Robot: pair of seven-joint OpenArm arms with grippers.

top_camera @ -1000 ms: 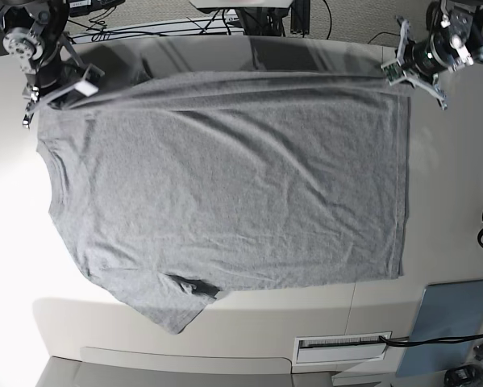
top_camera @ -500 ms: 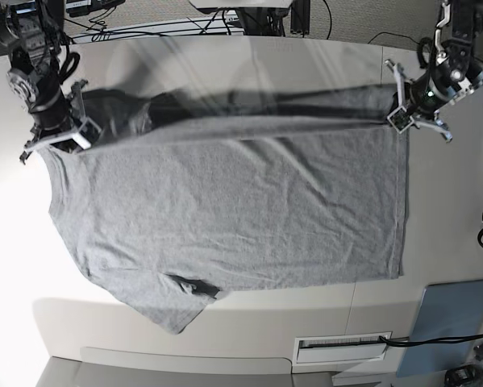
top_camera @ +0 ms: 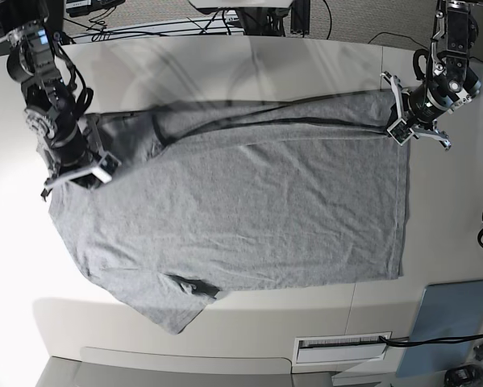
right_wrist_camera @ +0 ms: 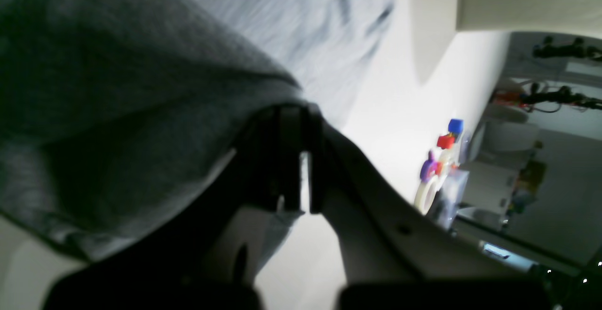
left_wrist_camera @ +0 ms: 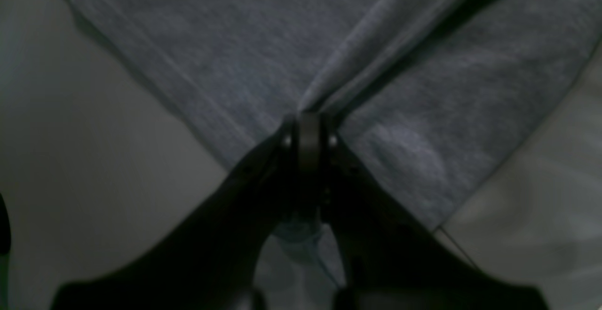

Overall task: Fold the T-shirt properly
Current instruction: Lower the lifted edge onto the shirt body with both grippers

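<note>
Both grippers have moved inward from the far table edge, dragging the T-shirt (top_camera: 241, 210) top edge over the body, so the lengthwise fold is now underway. Left gripper (top_camera: 406, 125) pinched tight on the hem corner, cloth fanning out ahead of its tips. Right gripper (top_camera: 76, 169) clamped on the shoulder end, fabric draped over and left of its jaws. Rest of the shirt lies flat on the table (top_camera: 451, 201) below both tools. Lifted edge sags between them

The base view is unevenly lit, with strong glare washing out the bench (top_camera: 15, 234) at its left edge. Both wrist views are dim and softly blurred; the right one is overexposed where bright bench (right_wrist_camera: 400, 126) is seen
</note>
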